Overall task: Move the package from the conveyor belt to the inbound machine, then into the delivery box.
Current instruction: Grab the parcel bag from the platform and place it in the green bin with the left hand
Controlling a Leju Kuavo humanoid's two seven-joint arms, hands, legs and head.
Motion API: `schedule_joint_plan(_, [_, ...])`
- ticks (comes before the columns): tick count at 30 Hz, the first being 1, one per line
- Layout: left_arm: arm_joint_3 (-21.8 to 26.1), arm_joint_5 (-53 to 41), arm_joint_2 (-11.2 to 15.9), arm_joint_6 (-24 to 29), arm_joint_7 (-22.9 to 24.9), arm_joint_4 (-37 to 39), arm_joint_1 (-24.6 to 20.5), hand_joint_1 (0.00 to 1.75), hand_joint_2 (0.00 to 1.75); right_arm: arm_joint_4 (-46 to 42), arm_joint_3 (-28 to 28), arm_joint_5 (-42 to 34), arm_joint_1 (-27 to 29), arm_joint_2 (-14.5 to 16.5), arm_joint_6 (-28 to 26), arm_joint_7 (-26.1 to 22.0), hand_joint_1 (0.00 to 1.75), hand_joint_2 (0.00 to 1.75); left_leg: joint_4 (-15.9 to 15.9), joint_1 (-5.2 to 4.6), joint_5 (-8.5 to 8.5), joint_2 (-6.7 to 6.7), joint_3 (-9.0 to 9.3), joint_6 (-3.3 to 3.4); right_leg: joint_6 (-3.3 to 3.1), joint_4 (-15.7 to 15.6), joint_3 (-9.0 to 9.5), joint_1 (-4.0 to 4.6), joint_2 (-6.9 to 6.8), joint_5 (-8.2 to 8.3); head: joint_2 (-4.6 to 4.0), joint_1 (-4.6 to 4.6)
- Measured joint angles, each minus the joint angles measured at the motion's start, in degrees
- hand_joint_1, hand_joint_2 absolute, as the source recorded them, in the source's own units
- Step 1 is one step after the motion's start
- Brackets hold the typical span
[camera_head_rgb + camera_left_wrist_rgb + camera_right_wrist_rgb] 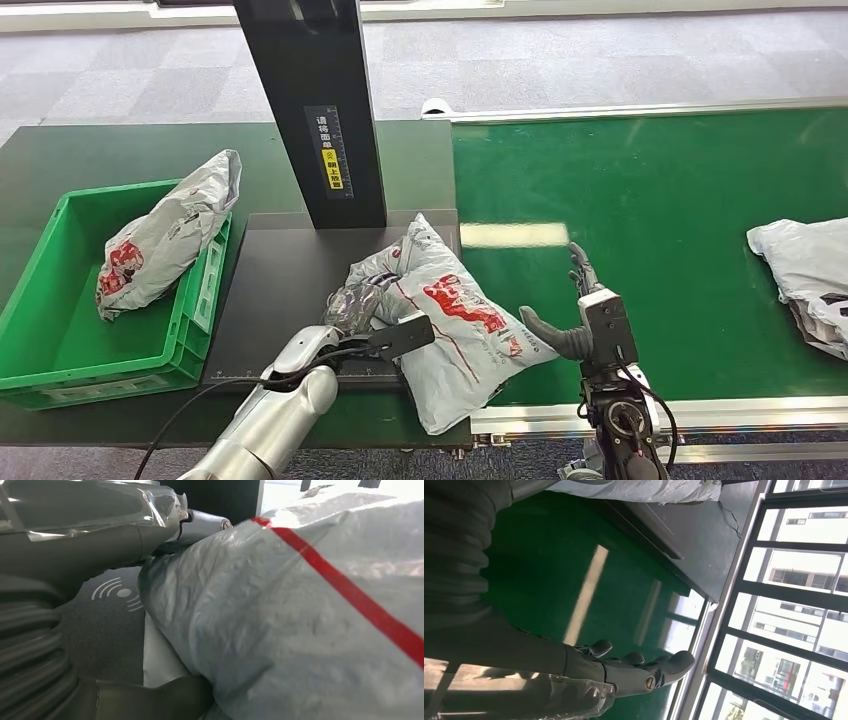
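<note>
From the head view, the package (455, 320), a grey mailer with red print, lies on the dark scanning plate of the inbound machine (275, 290), its near right corner overhanging toward the conveyor belt (650, 200). Its long axis runs from far left to near right. The left hand (365, 305) is at its left end, fingers wrapped over the crumpled edge, apparently gripping it. The right hand (580, 315) hovers just right of the package over the belt, fingers spread, holding nothing. The delivery box (50, 340), a green crate already holding another mailer (165, 235), sits left of the plate, so the package must travel leftward, and the left hand is the nearer one for that. A further bag (805, 275) waits far right on the belt.

In the left wrist view, the package (300, 620) fills the frame against the hand's thumb (150, 700).

In the right wrist view, the right hand (634, 672) is extended and empty above the green belt (574, 570).
</note>
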Motion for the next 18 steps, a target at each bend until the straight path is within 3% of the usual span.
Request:
schedule_joint_plan(13, [1.87, 9.65, -0.29, 5.52, -10.94, -4.20, 3.49, 1.75, 1.75, -0.02, -0.35, 0.44, 0.35, 0.22, 0.68, -0.01, 0.00, 1.75, 0.00, 0.00, 0.00, 0.09, -0.22, -0.01, 0.00, 0.01, -0.35, 0.02, 0.03, 0.00, 0.00, 0.00])
schedule_joint_plan(18, [2.52, 16.49, -0.33, 8.57, -17.91, -9.21, 5.87, 1.75, 1.75, -0.35, -0.43, 0.45, 0.62, 0.22, 0.89, -0.09, 0.00, 1.75, 0.00, 0.00, 0.00, 0.10, -0.34, -0.01, 0.00, 0.01, -0.50, 0.02, 0.05, 0.01, 0.00, -0.01])
